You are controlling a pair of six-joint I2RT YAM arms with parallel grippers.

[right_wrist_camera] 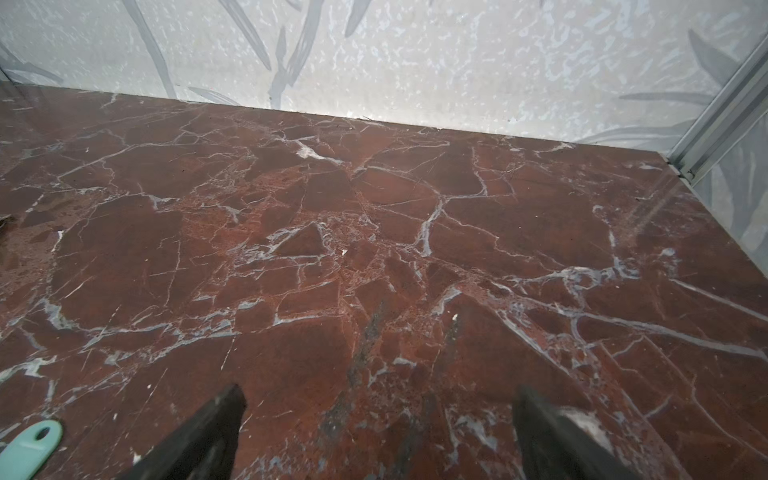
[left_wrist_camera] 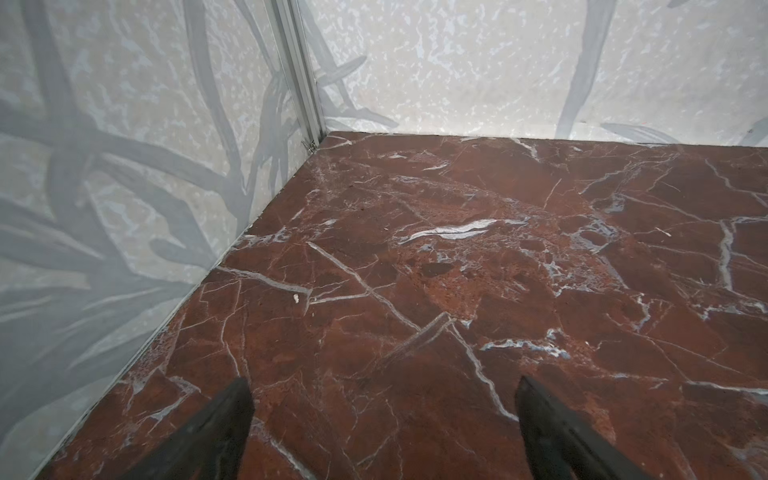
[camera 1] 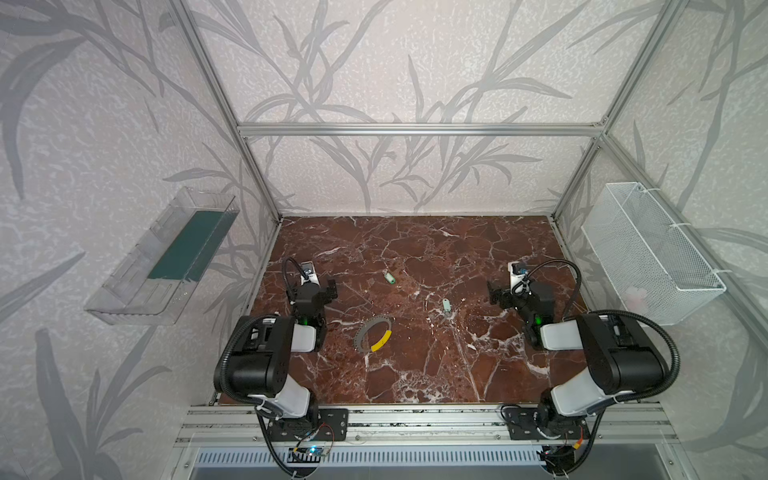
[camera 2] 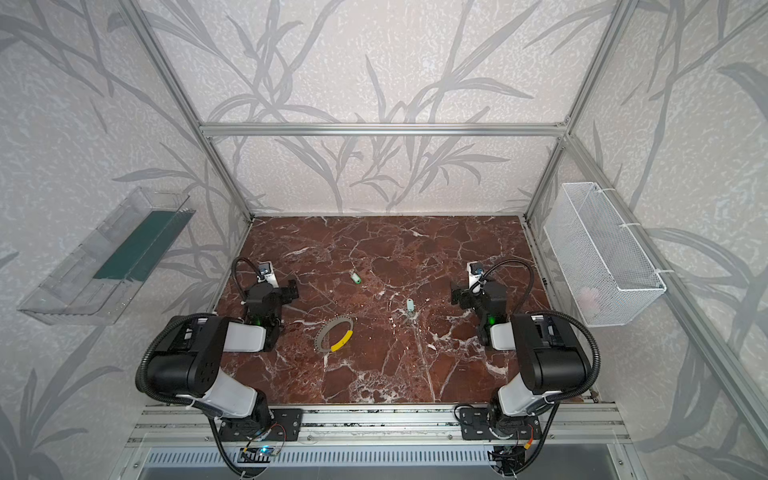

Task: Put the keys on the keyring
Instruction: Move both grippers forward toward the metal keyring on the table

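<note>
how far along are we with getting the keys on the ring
Done: nothing yet. The farther key and the nearer key lie loose on the table, both apart from the keyring. In hand: nothing; the left gripper and right gripper are open and empty. Left: pick up each key and thread it onto the ring.
</note>
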